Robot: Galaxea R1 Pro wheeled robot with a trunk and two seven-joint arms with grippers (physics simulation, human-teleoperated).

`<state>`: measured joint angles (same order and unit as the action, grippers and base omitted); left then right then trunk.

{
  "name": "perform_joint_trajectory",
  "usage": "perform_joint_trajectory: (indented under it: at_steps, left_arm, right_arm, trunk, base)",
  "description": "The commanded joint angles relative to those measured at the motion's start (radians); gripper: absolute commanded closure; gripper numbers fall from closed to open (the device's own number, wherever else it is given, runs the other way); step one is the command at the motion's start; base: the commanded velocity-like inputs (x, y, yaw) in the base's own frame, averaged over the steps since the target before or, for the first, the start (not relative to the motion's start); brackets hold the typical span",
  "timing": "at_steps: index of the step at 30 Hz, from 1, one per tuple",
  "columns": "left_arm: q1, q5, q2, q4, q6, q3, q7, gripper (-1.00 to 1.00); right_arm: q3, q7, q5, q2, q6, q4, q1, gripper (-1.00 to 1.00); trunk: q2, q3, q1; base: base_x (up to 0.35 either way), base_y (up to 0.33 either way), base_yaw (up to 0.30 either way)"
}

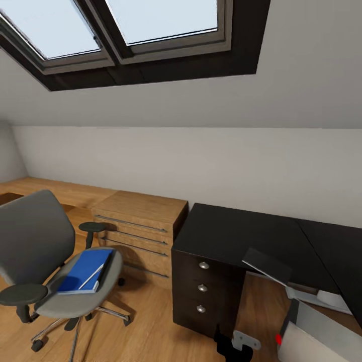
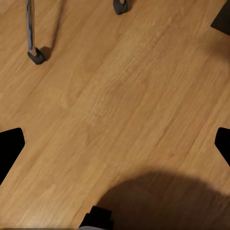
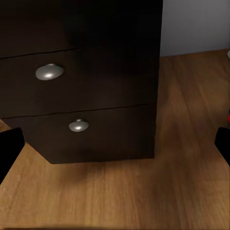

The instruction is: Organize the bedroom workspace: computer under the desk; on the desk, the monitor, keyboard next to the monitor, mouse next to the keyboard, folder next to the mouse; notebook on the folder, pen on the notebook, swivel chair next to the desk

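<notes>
The grey swivel chair stands at the left, apart from the black desk. On its seat lies the blue folder, with the white pen slanting across it and the dark notebook showing as a strip along its right edge. The pale computer, with its red light, sits on the floor under the desk at the lower right. My left gripper hangs open over bare floor near the chair's castors. My right gripper is open, facing the desk's drawer knobs.
A light oak low cabinet stands between chair and desk against the grey wall. A dark flat slab shows tilted above the desk's front edge; what it is I cannot tell. A skylight is overhead. Wood floor lies open before the drawers.
</notes>
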<state>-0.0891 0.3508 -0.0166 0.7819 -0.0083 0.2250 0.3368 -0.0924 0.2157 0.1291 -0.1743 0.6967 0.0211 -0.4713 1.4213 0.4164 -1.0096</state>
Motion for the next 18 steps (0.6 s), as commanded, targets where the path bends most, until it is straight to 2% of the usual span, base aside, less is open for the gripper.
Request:
perform_joint_trajectory:
  at_steps: [1, 7, 12, 14, 15, 17, 18]
  left_arm:
    - [0.0, 0.01, -0.002, 0.002, -0.001, 0.006, 0.008, -1.0]
    - [0.0, 0.014, -0.009, 0.001, -0.001, -0.003, 0.008, -1.0]
    - [0.0, 0.017, -0.018, -0.059, -0.016, -0.016, 0.006, -1.0]
    - [0.0, 0.017, -0.021, -0.089, -0.045, -0.031, 0.005, -1.0]
    - [0.0, 0.017, -0.027, -0.117, -0.1, -0.069, 0.004, -1.0]
    - [0.0, 0.018, -0.028, -0.123, -0.112, -0.096, 0.004, -1.0]
    - [0.0, 0.018, -0.029, -0.13, -0.118, -0.146, 0.004, -1.0]
  right_arm:
    - [-0.007, -0.002, 0.0, 0.0, 0.006, 0.002, -0.001, -1.0]
    - [-0.007, -0.005, 0.0, 0.0, 0.005, 0.003, -0.001, -1.0]
    - [-0.007, -0.005, 0.0, 0.0, 0.005, 0.003, -0.001, -1.0]
    - [-0.007, -0.005, 0.0, 0.0, 0.006, 0.003, -0.001, -1.0]
    - [-0.007, -0.006, 0.0, 0.0, 0.006, 0.002, -0.001, -1.0]
    - [-0.007, -0.006, 0.0, 0.0, 0.006, 0.002, -0.001, -1.0]
    - [-0.007, -0.006, 0.0, 0.0, 0.006, 0.002, -0.001, -1.0]
  trunk:
    - [0.001, 0.001, 0.0]
    - [0.001, 0.002, 0.0]
    - [0.001, 0.002, 0.0]
    - [0.001, 0.002, 0.0]
    - [0.001, 0.002, 0.0]
    - [0.001, 0.002, 0.0]
    - [0.001, 0.002, 0.0]
  base:
    - [0.0, 0.0, 0.082]
    - [0.0, 0.0, 0.029]
    - [0.0, 0.0, 0.005]
    - [0.0, 0.0, 0.002]
    - [0.0, 0.0, 0.0]
    - [0.0, 0.0, 0.017]
    - [0.0, 0.0, 0.146]
